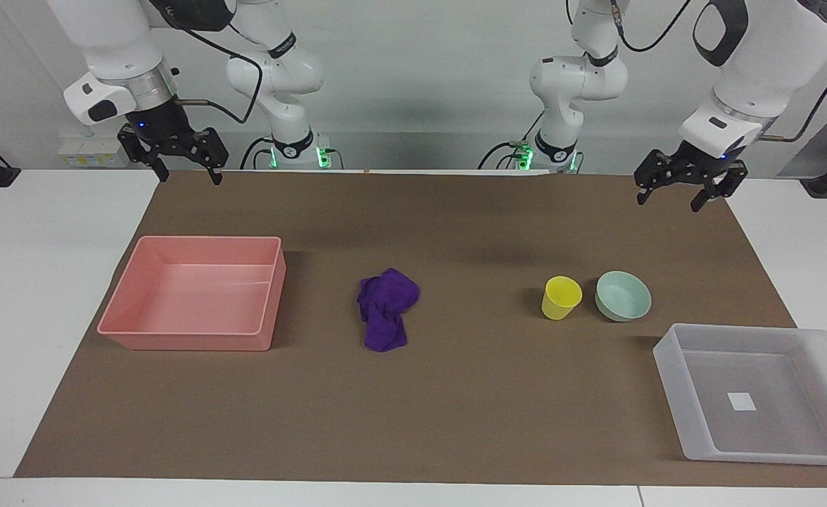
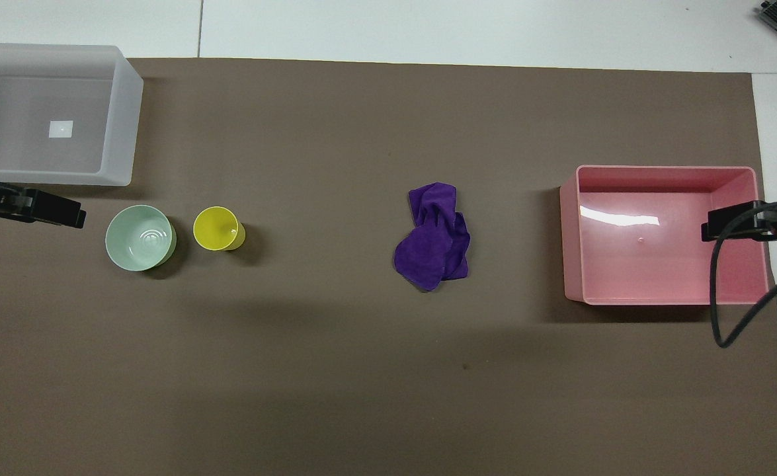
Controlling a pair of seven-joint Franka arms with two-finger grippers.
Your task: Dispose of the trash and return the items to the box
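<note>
The purple cloth wad [image 1: 387, 308] [image 2: 436, 237] lies on the middle of the brown mat. The yellow cup [image 1: 562, 297] [image 2: 217, 229] stands upright beside the mint-green bowl [image 1: 623, 296] [image 2: 139, 237], toward the left arm's end. The translucent box [image 1: 672, 367] [image 2: 121, 119] with a white label sits empty at the left arm's end, farther from the robots than the bowl. My left gripper [image 1: 668, 203] hangs open and empty high over the mat near the mint-green bowl. My right gripper [image 1: 189, 174] hangs open and empty over the pink bin at the right arm's end.
An empty pink bin [image 1: 188, 339] [image 2: 569, 244] stands at the right arm's end of the mat, level with the cloth. White table [image 1: 33, 296] borders the mat at both ends. The right arm's cable [image 2: 715, 311] hangs over the bin's corner in the overhead view.
</note>
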